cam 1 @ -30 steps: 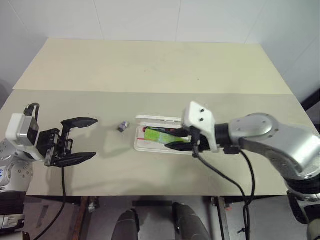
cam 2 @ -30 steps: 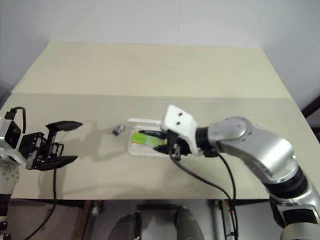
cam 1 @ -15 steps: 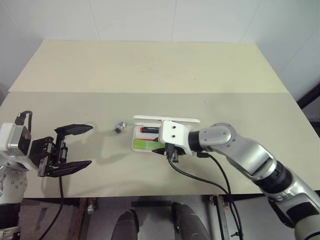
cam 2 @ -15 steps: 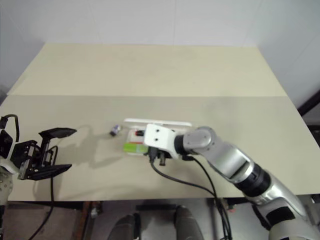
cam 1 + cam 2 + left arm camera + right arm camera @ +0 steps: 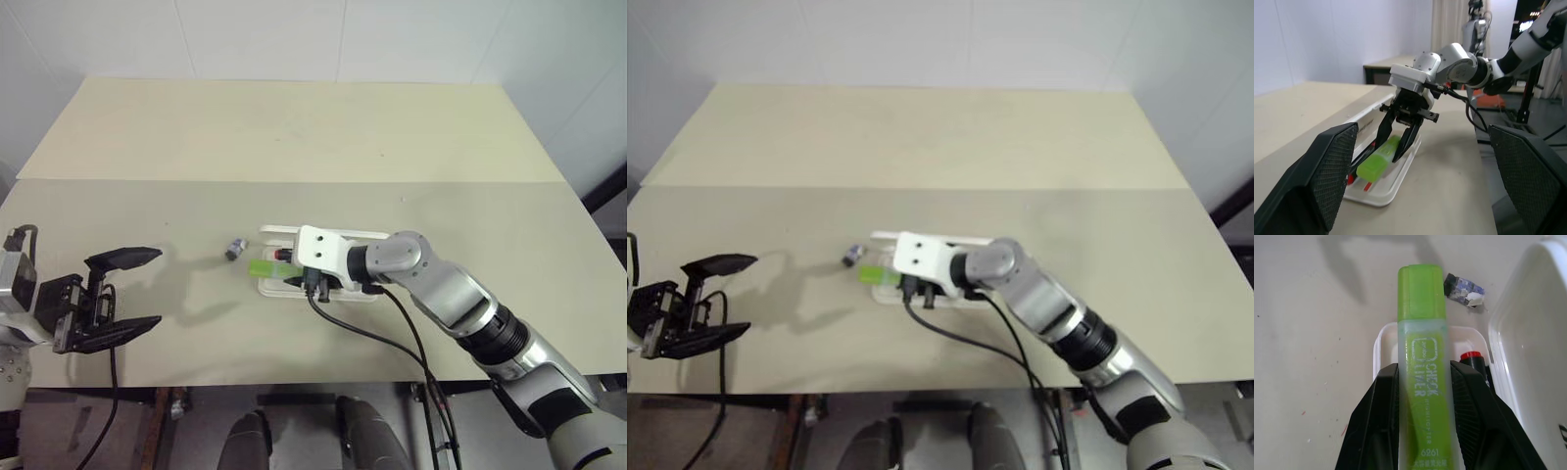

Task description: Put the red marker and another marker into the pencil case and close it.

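Showing green highlighter (image 5: 1422, 396) | translucent body, white lettering | brighter green cap

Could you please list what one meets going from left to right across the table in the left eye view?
Open black two-fingered left gripper → tiny grey stub → bright green highlighter, gripped by the right gripper → white hard plastic pencil case, lying open.

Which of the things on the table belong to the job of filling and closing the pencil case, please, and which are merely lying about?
Part of the job:
- green highlighter, gripped in the right claw over the case
- red marker, lying in the case
- white pencil case, lid open

Lying about:
- small grey stub, on the table beside the case
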`<state>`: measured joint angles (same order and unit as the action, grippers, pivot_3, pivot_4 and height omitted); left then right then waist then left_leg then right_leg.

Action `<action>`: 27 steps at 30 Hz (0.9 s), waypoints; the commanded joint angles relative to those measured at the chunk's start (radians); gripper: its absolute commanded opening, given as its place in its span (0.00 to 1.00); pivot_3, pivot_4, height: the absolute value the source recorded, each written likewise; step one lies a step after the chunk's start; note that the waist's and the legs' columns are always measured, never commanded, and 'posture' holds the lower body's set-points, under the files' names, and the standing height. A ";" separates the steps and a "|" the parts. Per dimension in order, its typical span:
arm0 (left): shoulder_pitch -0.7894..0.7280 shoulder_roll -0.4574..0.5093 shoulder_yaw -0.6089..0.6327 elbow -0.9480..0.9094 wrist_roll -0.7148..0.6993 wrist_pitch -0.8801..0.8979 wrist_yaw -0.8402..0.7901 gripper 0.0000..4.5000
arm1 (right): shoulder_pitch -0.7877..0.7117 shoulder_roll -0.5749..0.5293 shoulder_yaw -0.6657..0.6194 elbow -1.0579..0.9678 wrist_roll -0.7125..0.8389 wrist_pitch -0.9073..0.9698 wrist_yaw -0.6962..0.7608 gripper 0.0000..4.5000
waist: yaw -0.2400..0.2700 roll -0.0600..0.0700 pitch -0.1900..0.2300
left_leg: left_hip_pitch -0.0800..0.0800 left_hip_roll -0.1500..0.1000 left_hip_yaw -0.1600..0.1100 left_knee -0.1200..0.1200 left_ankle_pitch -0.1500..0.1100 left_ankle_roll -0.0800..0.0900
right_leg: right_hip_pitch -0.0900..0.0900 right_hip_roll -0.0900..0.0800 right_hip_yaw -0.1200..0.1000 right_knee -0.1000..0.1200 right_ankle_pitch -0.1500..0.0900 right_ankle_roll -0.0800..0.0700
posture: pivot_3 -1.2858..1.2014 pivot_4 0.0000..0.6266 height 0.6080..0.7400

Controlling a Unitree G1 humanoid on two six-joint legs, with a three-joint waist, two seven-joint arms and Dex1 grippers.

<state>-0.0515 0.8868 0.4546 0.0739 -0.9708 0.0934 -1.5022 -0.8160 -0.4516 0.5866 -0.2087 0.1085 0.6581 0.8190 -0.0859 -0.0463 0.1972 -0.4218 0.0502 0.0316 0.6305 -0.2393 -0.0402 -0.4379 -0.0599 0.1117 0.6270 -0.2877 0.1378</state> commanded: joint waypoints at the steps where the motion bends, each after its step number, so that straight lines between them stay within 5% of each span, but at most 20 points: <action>1: 0.026 0.042 0.028 0.043 0.004 -0.028 -0.112 1.00 | -0.014 0.012 -0.012 -0.011 -0.022 -0.024 0.020 0.24 | -0.001 0.000 0.000 | 0.000 0.000 0.000 0.000 0.000 0.000 | 0.000 0.000 0.000 0.000 0.000 0.000 | 0.52 0.24 1.00; 27: 0.031 0.123 -0.007 0.190 -0.027 -0.147 -0.112 1.00 | 0.029 -0.019 -0.025 0.064 -0.127 -0.100 0.095 0.24 | 0.000 0.000 0.000 | 0.000 0.000 0.000 0.000 0.000 0.000 | -0.001 0.000 0.000 0.001 0.000 0.000 | 0.52 0.24 1.00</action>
<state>-0.0134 0.9903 0.4398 0.2532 -0.9776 -0.0360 -1.5022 -0.7921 -0.4604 0.5842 -0.1304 -0.0106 0.5842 0.9043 -0.0862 -0.0466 0.1970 -0.4220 0.0502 0.0319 0.6302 -0.2392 -0.0403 -0.4387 -0.0599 0.1113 0.6276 -0.2879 0.1374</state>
